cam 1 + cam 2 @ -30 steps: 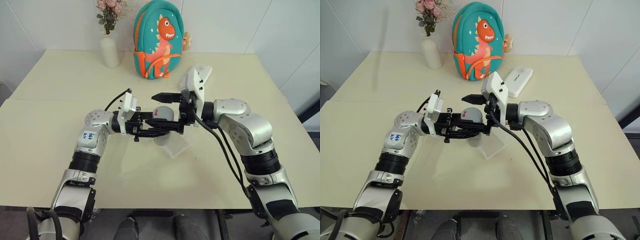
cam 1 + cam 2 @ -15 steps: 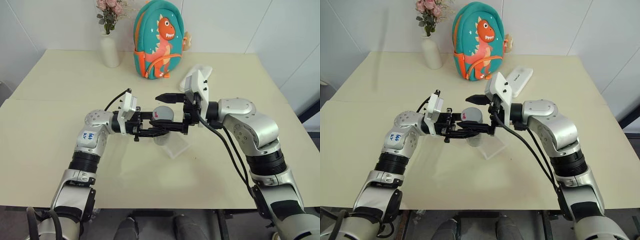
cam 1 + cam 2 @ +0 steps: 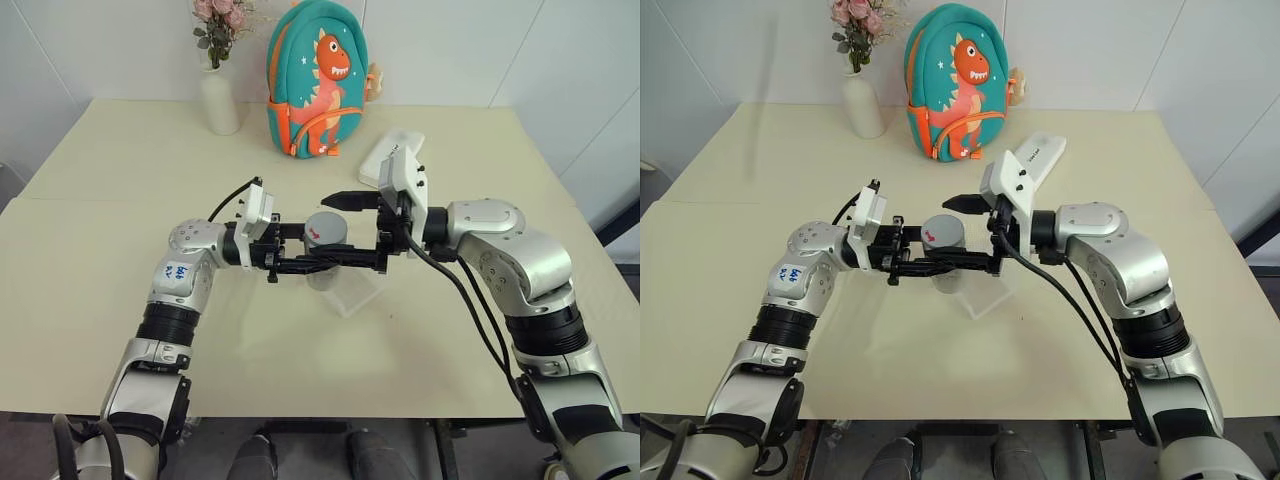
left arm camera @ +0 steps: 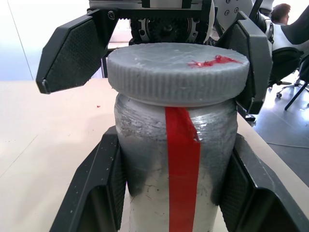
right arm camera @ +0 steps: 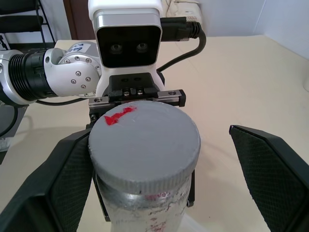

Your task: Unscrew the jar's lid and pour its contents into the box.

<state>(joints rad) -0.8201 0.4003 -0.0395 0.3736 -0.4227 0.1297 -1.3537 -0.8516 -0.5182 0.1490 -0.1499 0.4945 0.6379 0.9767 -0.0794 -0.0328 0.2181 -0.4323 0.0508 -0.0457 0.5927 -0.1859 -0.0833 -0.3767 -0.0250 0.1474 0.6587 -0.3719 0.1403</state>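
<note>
Left wrist view: the left gripper [image 4: 176, 193] pinches the jar [image 4: 176, 159], a silvery cylinder with a red stripe, above the clear box [image 3: 352, 292]. Its ridged grey lid [image 4: 177, 72] sits on, between the right gripper's [image 5: 166, 174] spread textured black fingers [image 5: 273, 169].

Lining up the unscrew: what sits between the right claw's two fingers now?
The lid, on the jar held by the left claw. The right wrist view shows the right claw open, its fingers either side of the lid.

A pale table [image 3: 120, 290] carries the box [image 3: 352, 288], a white vase [image 3: 220, 100], dinosaur backpack [image 3: 316, 80] and white case [image 3: 1038, 152].
</note>
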